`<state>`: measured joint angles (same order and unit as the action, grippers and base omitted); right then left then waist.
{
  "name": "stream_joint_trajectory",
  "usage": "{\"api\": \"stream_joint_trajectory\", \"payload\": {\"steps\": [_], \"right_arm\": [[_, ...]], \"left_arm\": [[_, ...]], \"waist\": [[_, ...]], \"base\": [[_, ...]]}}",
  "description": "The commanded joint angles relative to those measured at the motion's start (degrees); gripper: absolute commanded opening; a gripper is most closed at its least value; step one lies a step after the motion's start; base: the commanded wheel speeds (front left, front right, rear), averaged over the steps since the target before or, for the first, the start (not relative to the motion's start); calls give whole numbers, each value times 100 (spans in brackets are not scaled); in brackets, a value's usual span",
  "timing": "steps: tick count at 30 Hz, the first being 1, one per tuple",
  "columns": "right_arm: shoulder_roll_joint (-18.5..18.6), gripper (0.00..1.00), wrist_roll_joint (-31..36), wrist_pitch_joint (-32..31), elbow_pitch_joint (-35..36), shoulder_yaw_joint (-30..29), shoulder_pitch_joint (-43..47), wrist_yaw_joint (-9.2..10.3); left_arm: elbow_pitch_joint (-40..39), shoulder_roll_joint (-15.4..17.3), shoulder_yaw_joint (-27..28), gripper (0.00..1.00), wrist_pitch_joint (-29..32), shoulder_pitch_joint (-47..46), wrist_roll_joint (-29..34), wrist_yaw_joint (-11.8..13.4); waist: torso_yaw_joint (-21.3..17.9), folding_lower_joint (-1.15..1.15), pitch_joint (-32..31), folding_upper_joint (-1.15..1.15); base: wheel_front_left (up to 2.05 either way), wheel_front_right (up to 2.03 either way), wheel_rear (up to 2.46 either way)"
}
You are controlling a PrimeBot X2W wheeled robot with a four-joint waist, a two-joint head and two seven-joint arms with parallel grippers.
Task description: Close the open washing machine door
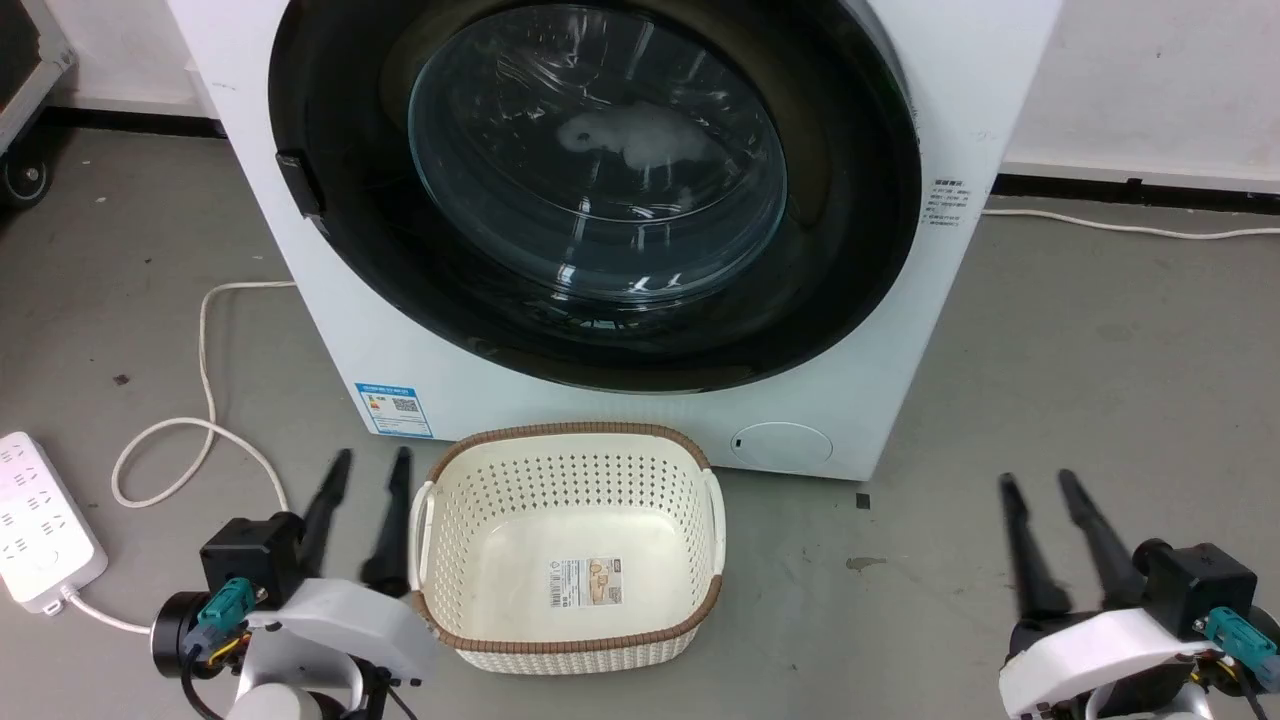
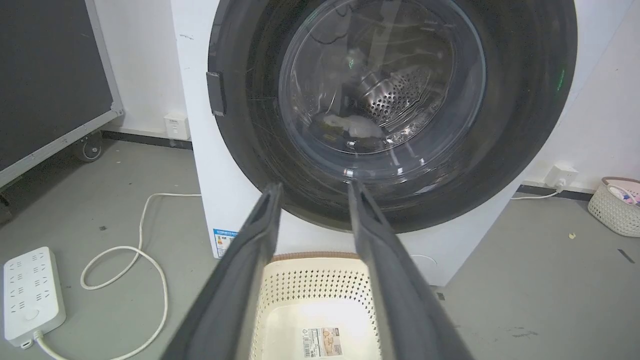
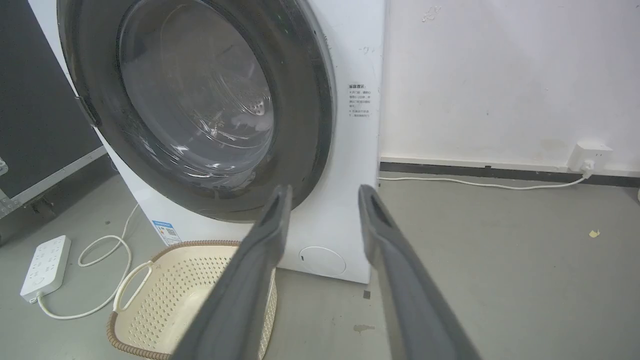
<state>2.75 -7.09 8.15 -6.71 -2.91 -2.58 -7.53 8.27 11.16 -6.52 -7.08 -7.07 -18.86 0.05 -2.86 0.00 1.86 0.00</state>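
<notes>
The washing machine door (image 1: 600,170) has a glossy black rim around clear glass; the cabinet (image 1: 330,330) is white with a blue label (image 1: 393,409). The basket (image 1: 570,470) is cream, dotted with rows of small holes, its rim brown and woven. The floor (image 1: 1080,380) is grey; the power strip (image 1: 40,520) and cable (image 1: 204,350) white.

There were one washing machine (image 1: 370,330), one power strip (image 1: 35,520), two baskets (near basket (image 1: 570,480), far basket (image 2: 612,212)) and two grippers (left gripper (image 1: 372,455), right gripper (image 1: 1038,478)).
</notes>
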Motion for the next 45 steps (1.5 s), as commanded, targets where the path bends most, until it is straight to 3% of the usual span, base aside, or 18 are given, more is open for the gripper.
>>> {"api": "stream_joint_trajectory", "payload": {"steps": [1,45], "right_arm": [[0,0,2,-1,1,1,1,0],[4,0,247,-284,234,101,90,1]], "left_arm": [[-2,-2,1,0,2,2,4,0],[-288,-288,228,0,247,246,658,-2]], "waist": [[1,0,0,0],[100,0,-65,0]], "base": [[0,0,0],[0,0,0]]}}
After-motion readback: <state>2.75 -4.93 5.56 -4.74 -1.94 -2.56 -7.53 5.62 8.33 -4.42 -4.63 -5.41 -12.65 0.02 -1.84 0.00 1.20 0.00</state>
